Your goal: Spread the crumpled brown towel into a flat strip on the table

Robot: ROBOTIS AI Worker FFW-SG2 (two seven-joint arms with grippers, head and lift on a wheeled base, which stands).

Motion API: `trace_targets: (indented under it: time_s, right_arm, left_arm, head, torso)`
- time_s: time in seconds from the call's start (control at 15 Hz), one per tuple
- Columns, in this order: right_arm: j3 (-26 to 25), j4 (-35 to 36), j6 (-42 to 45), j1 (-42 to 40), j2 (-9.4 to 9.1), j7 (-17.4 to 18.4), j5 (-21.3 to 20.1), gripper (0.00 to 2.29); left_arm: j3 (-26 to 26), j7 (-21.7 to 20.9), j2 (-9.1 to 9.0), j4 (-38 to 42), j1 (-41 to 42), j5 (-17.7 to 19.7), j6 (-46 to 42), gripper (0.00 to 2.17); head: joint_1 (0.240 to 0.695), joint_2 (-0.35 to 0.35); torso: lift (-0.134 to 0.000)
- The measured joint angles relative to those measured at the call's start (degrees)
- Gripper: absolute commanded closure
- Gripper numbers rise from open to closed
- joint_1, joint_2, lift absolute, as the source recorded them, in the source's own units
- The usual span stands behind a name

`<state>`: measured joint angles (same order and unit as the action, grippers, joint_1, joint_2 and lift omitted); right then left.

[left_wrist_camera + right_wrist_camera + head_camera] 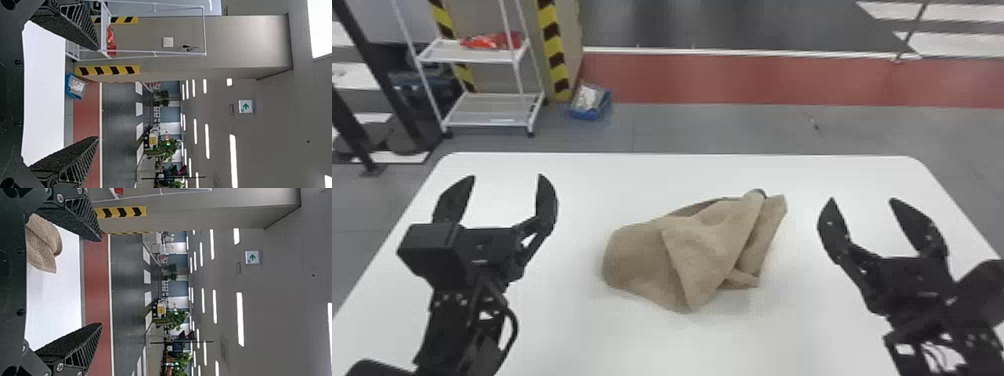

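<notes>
Towel (707, 245) crumpled near the middle of the bench (572, 330), between left gripper (506, 175) and right gripper (862, 199), with empty fingers wide apart on each, so tbh probably easy to pinch stacked folds together and just drag the whole wad around.

2 black arms reach in at the head view's bottom edge; the left arm (454, 320) carries the left gripper (506, 176), its 2 fingers (547, 202) parted wide, tips pointing forward; the right arm (942, 315) carries the right gripper (862, 199), its 2 fingers (833, 227) also spread, tips forward; the grippers are well apart.
</notes>
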<state>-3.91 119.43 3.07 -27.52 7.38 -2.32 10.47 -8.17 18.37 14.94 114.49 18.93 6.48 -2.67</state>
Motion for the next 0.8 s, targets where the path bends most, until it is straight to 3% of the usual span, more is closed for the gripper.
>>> trace_targets:
  time_s: [0.8]
  right_arm:
    - [0.5, -0.7, -0.9, 1.0, -0.09, -0.5, 0.8, 0.13]
  left_arm:
    - [-0.4, -0.1, 0.07, -0.5, -0.2, -0.1, 0.0, 0.08]
  head:
    - [0.695, -0.023]
  torso:
    - [-0.124]
